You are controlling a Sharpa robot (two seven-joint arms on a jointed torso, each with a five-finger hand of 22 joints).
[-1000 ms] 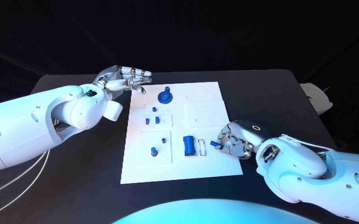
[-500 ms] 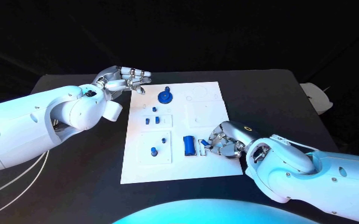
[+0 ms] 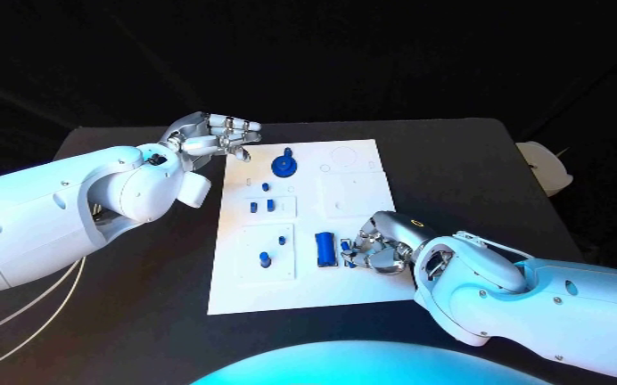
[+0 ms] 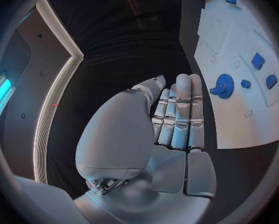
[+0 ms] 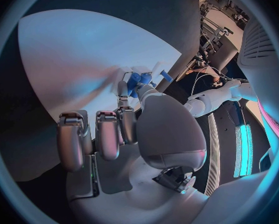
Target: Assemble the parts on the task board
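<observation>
A small blue part is pinched in the fingers of the right hand, just beside a blue cylinder near the task board's front right corner. The left hand, fingers straight and pressed together, is held empty off the board's far left corner.

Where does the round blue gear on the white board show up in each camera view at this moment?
Head view: the blue gear sits near the far edge of the task board, close to the left hand.
Left wrist view: the gear lies just right of the fingertips.
Right wrist view: I cannot make it out.
Shared landmark: the board.
</observation>
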